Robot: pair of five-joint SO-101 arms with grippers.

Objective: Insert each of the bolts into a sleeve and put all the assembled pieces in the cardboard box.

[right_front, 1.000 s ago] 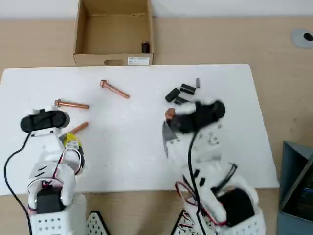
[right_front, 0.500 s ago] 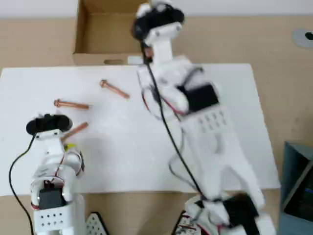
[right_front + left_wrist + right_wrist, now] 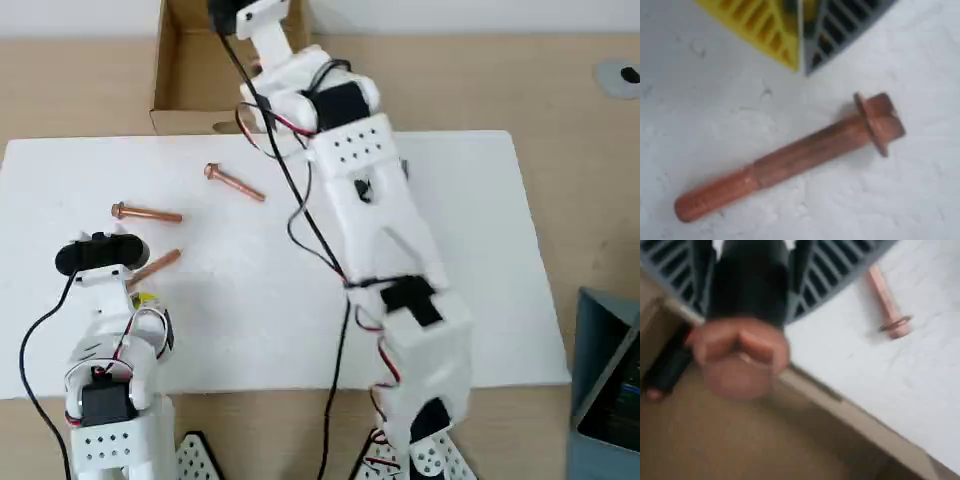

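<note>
Right jaws clamp sleeved bolt (image 3: 745,315) (over cardboard box (image 3: 740,450)); left jaws closed, empty.

A sheet (image 3: 250,320) lies on the worktop (image 3: 580,100), and behind its far edge, left of centre, stands the cardboard box (image 3: 165,70). On the sheet's left half we see the far bolt (image 3: 235,183) nearest the box, the middle bolt (image 3: 147,213) to its left, and the near bolt (image 3: 160,262) closest to us, just beside the left hand (image 3: 801,60). The right hand (image 3: 747,310) hangs over the box, a sleeved bolt (image 3: 740,355) in its grip; what seems another assembled piece (image 3: 667,367) lies inside.
</note>
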